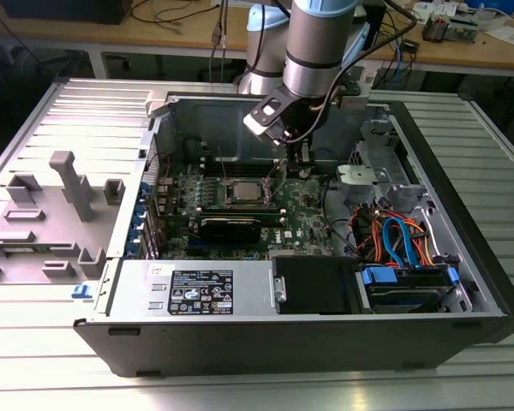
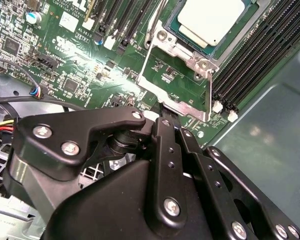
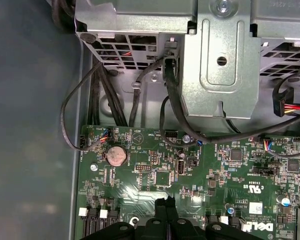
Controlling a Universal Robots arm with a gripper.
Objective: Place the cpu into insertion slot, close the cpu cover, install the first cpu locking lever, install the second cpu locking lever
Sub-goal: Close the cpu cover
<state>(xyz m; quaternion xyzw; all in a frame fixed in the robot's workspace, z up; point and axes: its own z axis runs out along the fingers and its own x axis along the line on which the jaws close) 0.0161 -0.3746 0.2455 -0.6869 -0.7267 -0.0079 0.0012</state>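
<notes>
Grey ribbed table [image 1: 240, 390], open computer case [image 1: 265, 347], tool [image 1: 300, 167] over motherboard [image 1: 313, 221], wooden benches [image 1: 154, 41]

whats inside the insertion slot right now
The cpu lies in the insertion slot, its silver-grey top showing. The slot's contacts beneath it cannot be seen; the chip covers them.

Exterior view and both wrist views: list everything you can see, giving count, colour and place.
computer case: one, black, open on the table
motherboard: one, green, inside the case
cpu: one, silver-grey, seated in the insertion slot
cpu cover: one, silver, raised beside the slot
memory slots: several, black, alongside the slot
coin cell: one, coppery, on the motherboard
power supply: one, silver, by the case's near wall
cables: several, orange and blue, exterior view's right
plastic fixtures: several, grey, exterior view's left
robot arm: one, silver, above the case
gripper: one, black, at the cover's free edge
</notes>
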